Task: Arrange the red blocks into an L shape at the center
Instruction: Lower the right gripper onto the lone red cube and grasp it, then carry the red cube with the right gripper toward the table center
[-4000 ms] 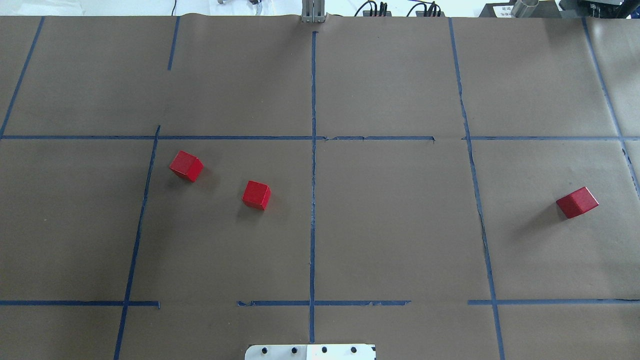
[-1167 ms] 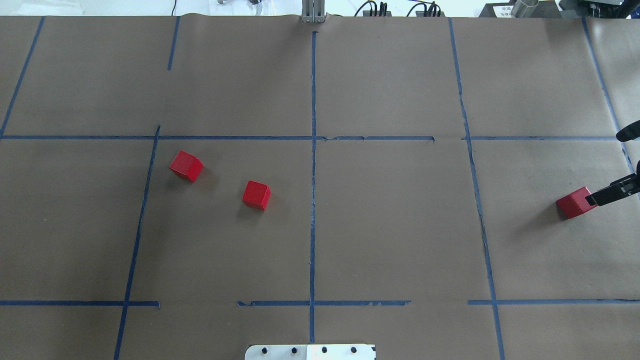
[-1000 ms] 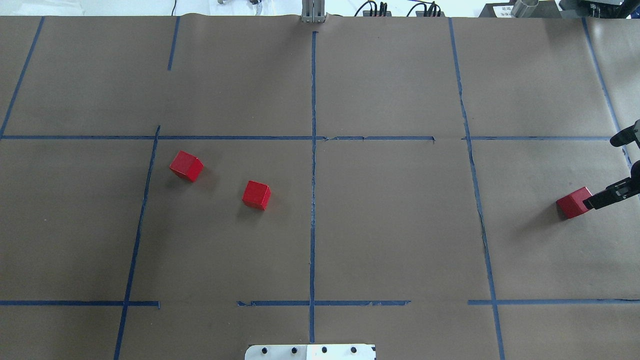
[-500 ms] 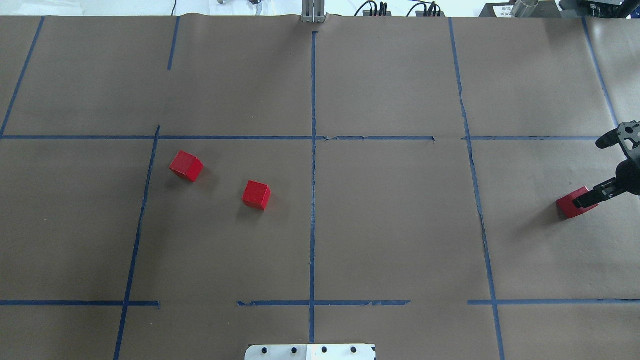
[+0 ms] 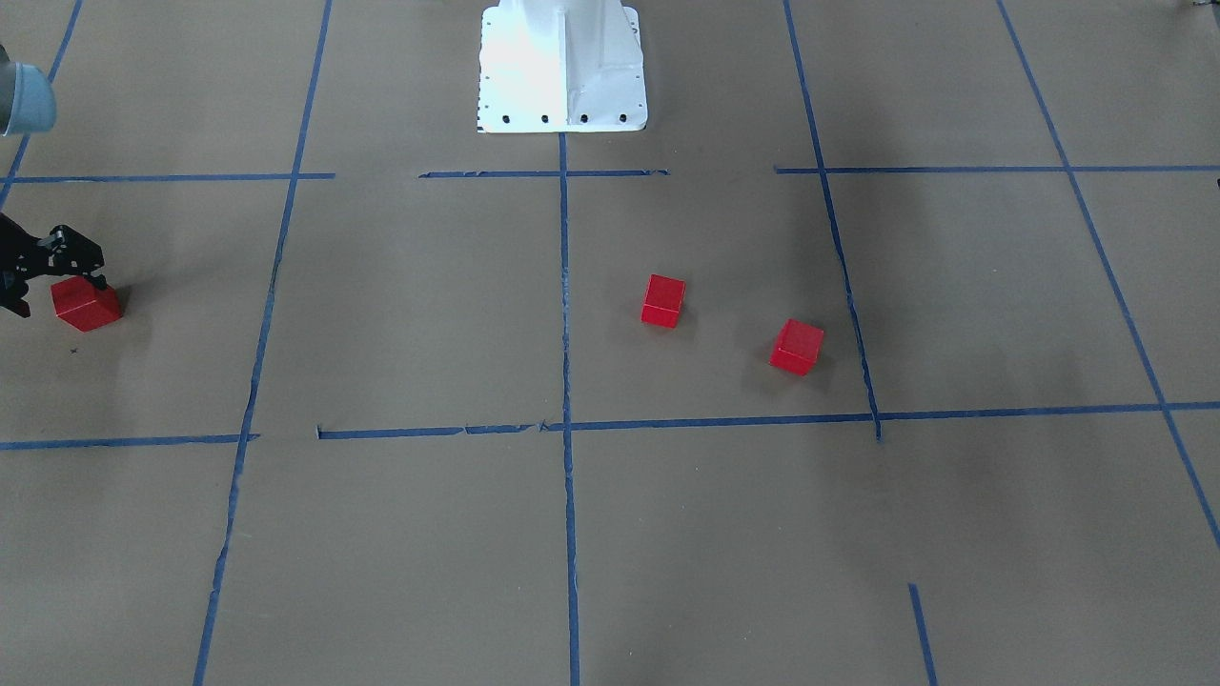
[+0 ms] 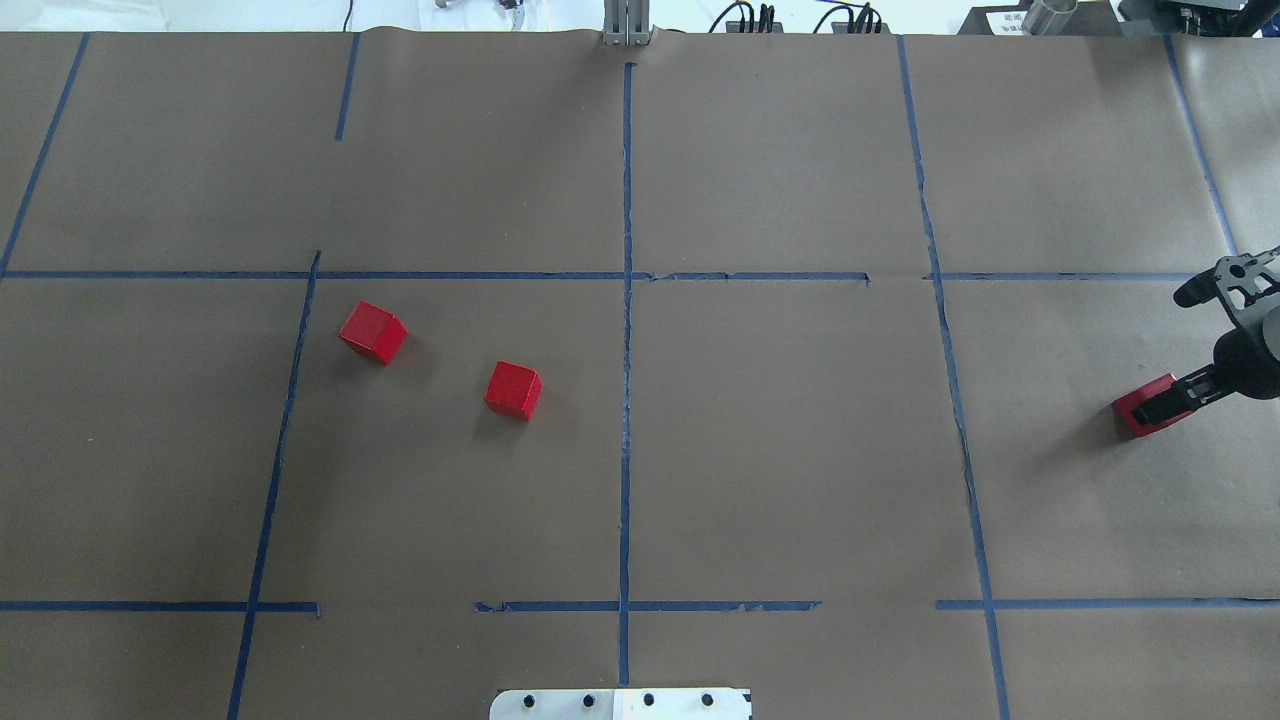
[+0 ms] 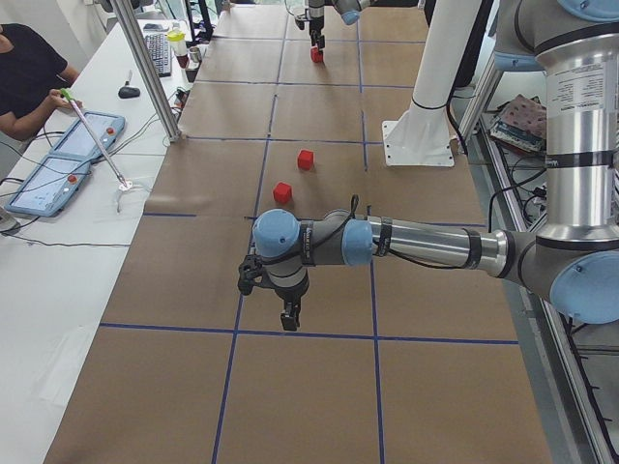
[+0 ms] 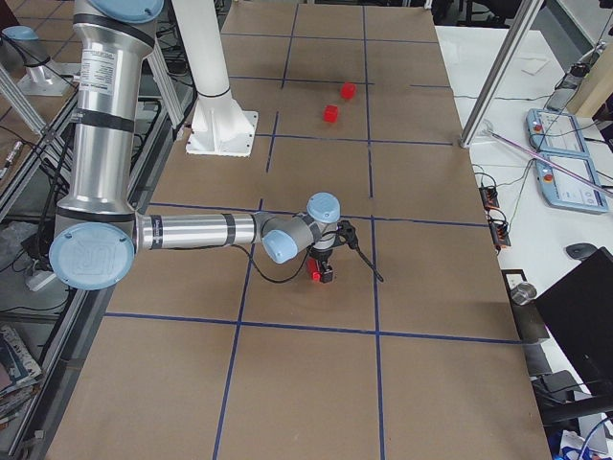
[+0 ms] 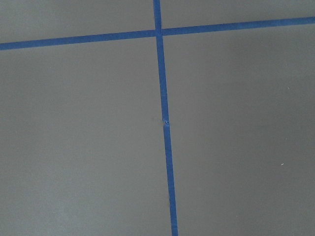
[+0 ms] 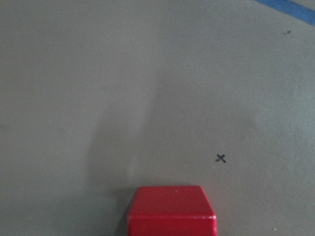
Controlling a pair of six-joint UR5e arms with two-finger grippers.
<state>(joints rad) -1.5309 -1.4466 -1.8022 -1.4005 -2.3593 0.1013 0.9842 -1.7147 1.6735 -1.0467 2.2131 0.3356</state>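
Three red blocks lie on the brown paper. Two sit left of the center (image 6: 626, 420): one (image 6: 372, 332) further left, one (image 6: 513, 389) nearer the blue line. They also show in the front-facing view (image 5: 797, 346) (image 5: 663, 300). The third block (image 6: 1135, 412) lies far right. My right gripper (image 6: 1181, 399) hovers over it, open, with one finger (image 6: 1175, 393) across its top. The right wrist view shows this block (image 10: 171, 209) at the bottom edge and no fingers. My left gripper (image 7: 288, 314) shows only in the exterior left view, over bare paper; I cannot tell whether it is open.
The white base plate (image 6: 620, 704) sits at the near edge. A metal post (image 6: 625, 25) stands at the far edge. An operator (image 7: 29, 68) sits at a side table with tablets (image 7: 73, 155). Blue tape lines (image 9: 165, 123) cross the paper.
My right gripper came in from the right edge and moved left until one finger lies over the far-right block. The three blocks have not moved.
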